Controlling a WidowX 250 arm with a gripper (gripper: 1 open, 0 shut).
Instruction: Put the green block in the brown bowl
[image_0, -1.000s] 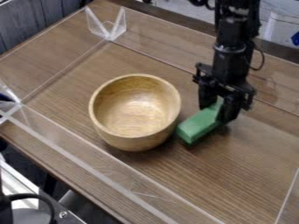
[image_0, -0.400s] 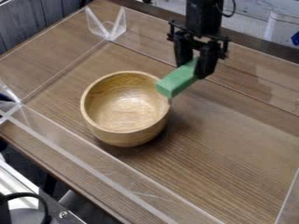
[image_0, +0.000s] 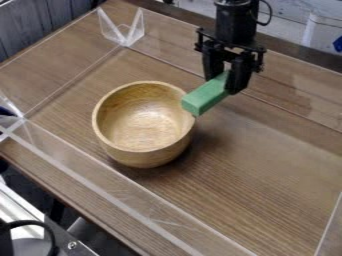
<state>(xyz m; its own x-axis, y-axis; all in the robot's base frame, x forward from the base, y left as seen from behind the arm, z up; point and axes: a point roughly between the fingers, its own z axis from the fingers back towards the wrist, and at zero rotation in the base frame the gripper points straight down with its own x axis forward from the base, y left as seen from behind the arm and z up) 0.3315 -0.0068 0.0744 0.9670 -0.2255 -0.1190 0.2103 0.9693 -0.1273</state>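
The green block (image_0: 205, 98) hangs tilted in the air, its lower end just above the right rim of the brown bowl (image_0: 143, 124). My gripper (image_0: 227, 82) points down from above and is shut on the block's upper end. The bowl is a round, light wooden one standing on the table, and nothing lies inside it. The black arm rises out of the top of the picture.
The wooden table (image_0: 254, 180) is fenced by low clear plastic walls (image_0: 80, 190) along the front, left and back. A clear corner piece (image_0: 123, 30) stands at the back left. A dark cable shows at the bottom left.
The gripper has lifted the green block off the table beside the bowl and carried it up and to the left, over the bowl's right rim. In the last half second it hardly moved.
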